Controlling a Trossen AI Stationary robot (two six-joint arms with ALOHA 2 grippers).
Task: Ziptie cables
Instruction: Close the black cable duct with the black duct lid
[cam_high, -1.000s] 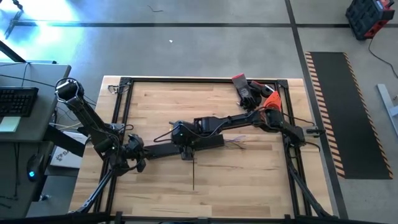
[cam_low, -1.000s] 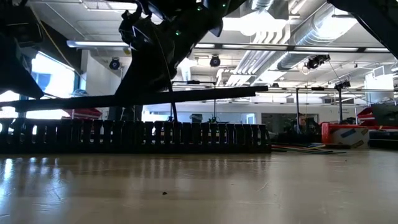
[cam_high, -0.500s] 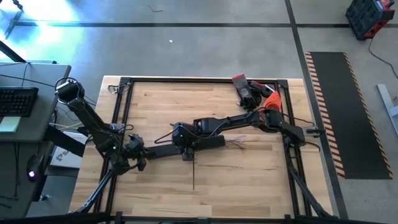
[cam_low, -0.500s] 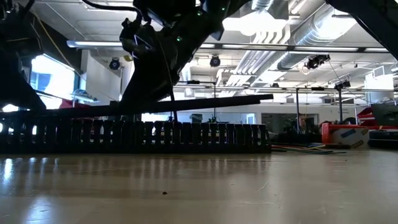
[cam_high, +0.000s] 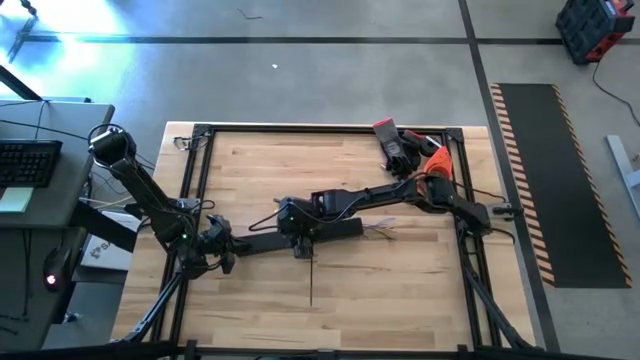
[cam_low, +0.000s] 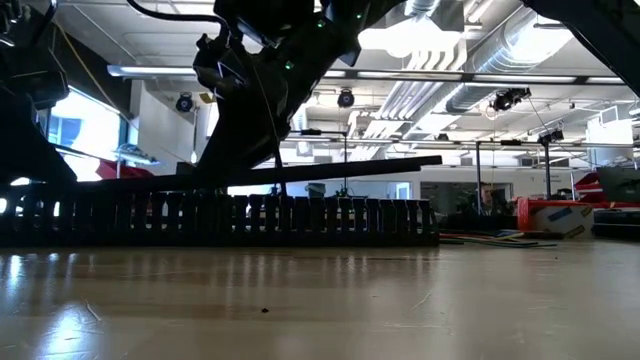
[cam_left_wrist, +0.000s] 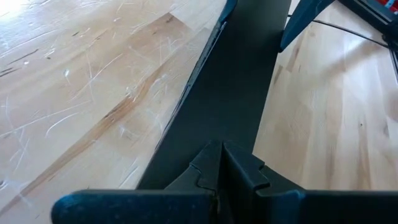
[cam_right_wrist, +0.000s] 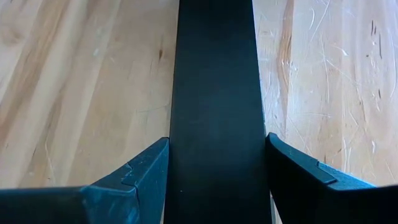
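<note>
A flat black strip lies crosswise over the middle of the table, and both grippers are shut on it. In the low view the strip hangs slightly tilted just above the long black comb-toothed duct, which stands on the table. My left gripper is at the strip's left end. My right gripper is near its middle. The cables, a few thin pale wires, lie fanned out on the wood just right of the strip's right end, and no gripper touches them. My left gripper has its fingers closed together at the strip's left end and points along its length. The fingers hide the place of contact. That end is lifted clear of the table. My right gripper holds the strip across its width, one finger on each long edge, beside the strip's face. It comes from above, pointing down. The strip is lifted clear of the wood.
A black metal frame runs around the wooden table. Red, black and orange tools lie at the far right corner. A thin dark straight piece sticks out in the air by my right gripper near the strip's middle, toward the near edge.
In the low view the strip has come down a little toward the top of the duct and kept its slight tilt, with both grippers still shut on it. The left arm has moved lower with it.
</note>
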